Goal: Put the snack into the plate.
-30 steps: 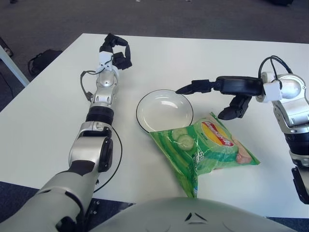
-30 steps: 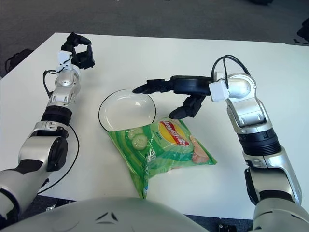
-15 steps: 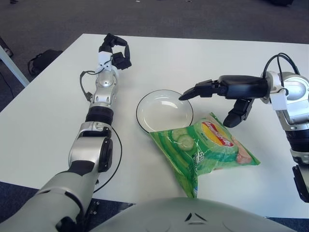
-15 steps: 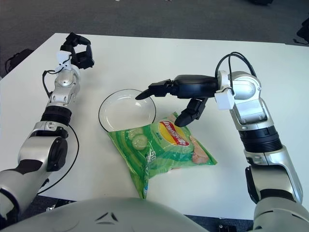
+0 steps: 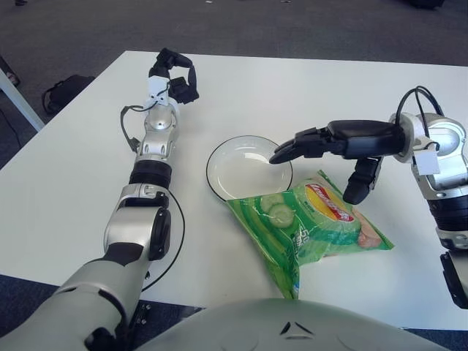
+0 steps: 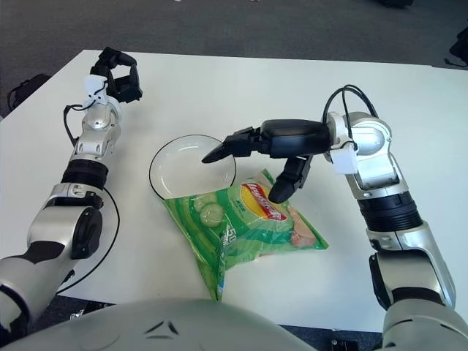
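A: Progress check, quick. Where's the snack?

B: The green chip bag [image 5: 311, 223] lies flat on the white table [image 5: 66, 175], its top-left corner overlapping the near rim of the white plate [image 5: 248, 167]. The rest sits on the table toward the robot's right. So I'd call it not placed, barely begun.

A: Right hand?

B: The right hand [image 5: 333, 157] hovers over the bag's upper right corner and the plate's right edge. Fingers spread: two long fingers [image 5: 292, 148] reach out over the plate rim, the thumb [image 6: 285, 186] points down at the bag's red logo. It holds nothing. Thumb tip is well above the foil; it's not touching.

A: Left?

B: The left hand [image 5: 174, 77] is idle, far side of the table, well left of the plate, fingers curled, empty.

A: What's left then?

B: Judging from this: close on the bag, lift it, move it fully onto the plate, let go. All of that is still to do.

A: Any view difference?

B: The right eye view shows the whole right forearm and the bare table beyond it, and the thumb above the logo reads more clearly. The left eye view cuts that arm at the frame edge but shows a dark bag on the floor [image 5: 64, 91] off the table's left.
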### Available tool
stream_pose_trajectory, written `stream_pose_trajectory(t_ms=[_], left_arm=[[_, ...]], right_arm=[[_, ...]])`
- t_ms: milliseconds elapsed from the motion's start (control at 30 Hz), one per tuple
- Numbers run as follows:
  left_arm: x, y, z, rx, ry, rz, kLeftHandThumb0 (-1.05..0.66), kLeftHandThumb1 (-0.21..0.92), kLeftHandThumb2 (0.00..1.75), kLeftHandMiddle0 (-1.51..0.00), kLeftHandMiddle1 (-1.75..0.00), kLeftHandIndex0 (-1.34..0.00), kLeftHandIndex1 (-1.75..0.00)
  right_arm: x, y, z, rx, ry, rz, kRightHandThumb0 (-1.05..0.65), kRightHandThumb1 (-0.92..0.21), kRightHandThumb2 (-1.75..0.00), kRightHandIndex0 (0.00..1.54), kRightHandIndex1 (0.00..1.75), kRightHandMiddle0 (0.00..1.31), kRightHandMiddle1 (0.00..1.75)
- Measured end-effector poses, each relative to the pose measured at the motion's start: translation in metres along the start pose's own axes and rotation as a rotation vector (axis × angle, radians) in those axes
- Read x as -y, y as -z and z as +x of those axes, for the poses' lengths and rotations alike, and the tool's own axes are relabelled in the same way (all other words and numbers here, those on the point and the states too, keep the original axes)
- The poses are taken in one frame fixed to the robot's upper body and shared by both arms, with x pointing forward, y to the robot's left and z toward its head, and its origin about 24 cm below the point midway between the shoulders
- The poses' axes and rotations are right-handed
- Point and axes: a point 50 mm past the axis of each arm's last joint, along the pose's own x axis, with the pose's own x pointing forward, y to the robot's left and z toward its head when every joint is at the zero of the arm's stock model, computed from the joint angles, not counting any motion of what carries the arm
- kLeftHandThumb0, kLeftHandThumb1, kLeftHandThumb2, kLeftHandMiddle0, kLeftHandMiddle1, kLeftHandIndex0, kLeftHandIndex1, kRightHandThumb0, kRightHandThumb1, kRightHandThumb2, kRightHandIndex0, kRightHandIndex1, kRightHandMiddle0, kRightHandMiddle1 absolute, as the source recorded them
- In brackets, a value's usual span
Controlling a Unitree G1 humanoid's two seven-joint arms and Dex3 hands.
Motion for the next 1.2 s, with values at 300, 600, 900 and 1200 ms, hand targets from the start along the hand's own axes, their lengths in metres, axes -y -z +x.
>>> stream_pose_trajectory(t_ms=[300, 600, 900, 1200], left_arm=[[-0.001, -0.004, 0.001, 0.012, -0.005, 0.001, -0.45, 0.43, 1.17, -1.23, -1.75, -0.52, -1.75], [-0.001, -0.006, 0.001, 0.01, -0.007, 0.001, -0.44, 0.44, 1.17, -1.21, -1.75, -0.52, -1.75], [-0.003, -0.005, 0.0, 0.008, -0.011, 0.002, -0.44, 0.46, 1.14, -1.19, -1.75, -0.5, -1.75], [-0.003, -0.004, -0.001, -0.005, -0.013, 0.004, -0.43, 0.47, 1.13, -1.18, -1.75, -0.5, -1.75]], right_arm=[[-0.002, -0.005, -0.002, -0.012, -0.053, 0.004, -0.97, -0.92, -0.77, 0.22, 0.14, 0.0, 0.3], [-0.006, -0.006, -0.003, -0.057, -0.109, -0.007, -0.91, -0.92, -0.66, 0.17, 0.11, 0.0, 0.3], [-0.013, -0.007, -0.003, -0.069, -0.154, -0.065, -0.9, -0.92, -0.63, 0.16, 0.1, 0.0, 0.25], [-0.019, -0.003, -0.005, -0.052, -0.149, -0.145, -0.87, -0.92, -0.58, 0.22, 0.12, 0.0, 0.26]])
